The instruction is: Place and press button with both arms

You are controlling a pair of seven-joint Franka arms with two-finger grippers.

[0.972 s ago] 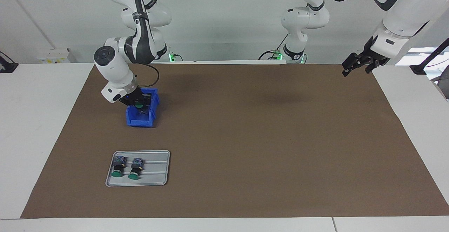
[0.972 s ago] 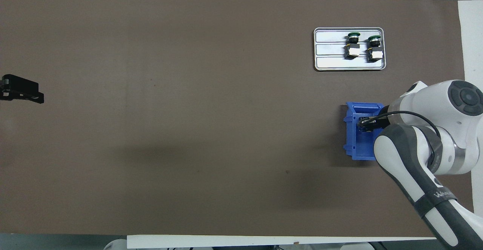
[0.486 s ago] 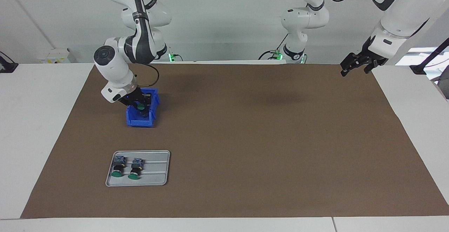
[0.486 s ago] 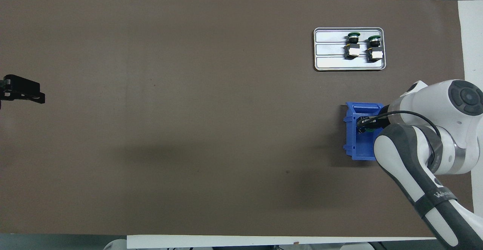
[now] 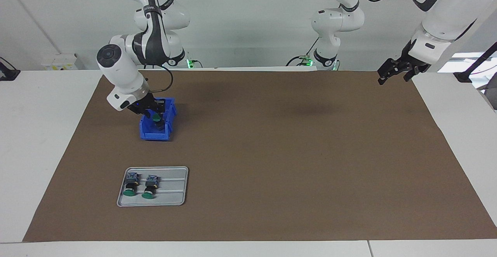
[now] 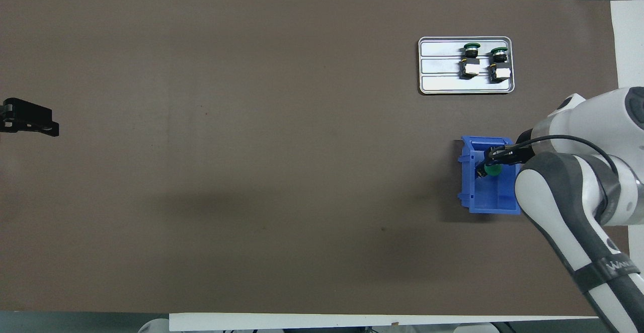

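Observation:
One button (image 5: 156, 119) shows its green cap (image 6: 494, 171) inside the blue bin (image 5: 155, 134), right at the tip of my right gripper (image 5: 154, 113). That gripper (image 6: 489, 164) reaches down into the bin (image 6: 485, 204) from the right arm's end of the table. It is opening to let the button go. Two more buttons (image 5: 130, 185) (image 5: 149, 187) lie side by side on the grey tray (image 5: 174, 187), farther from the robots than the bin. My left gripper (image 5: 394, 76) hangs open and holds nothing, over the mat's edge at the left arm's end (image 6: 35, 124), where that arm waits.
A brown mat (image 5: 271, 152) covers most of the white table. The tray (image 6: 443, 84) has bare room beside its two buttons (image 6: 470, 61) (image 6: 499, 65), toward the left arm's end.
The right arm's wrist has risen and swung toward its own end of the table, while the green cap stayed almost in place in the bin. The left gripper barely moved.

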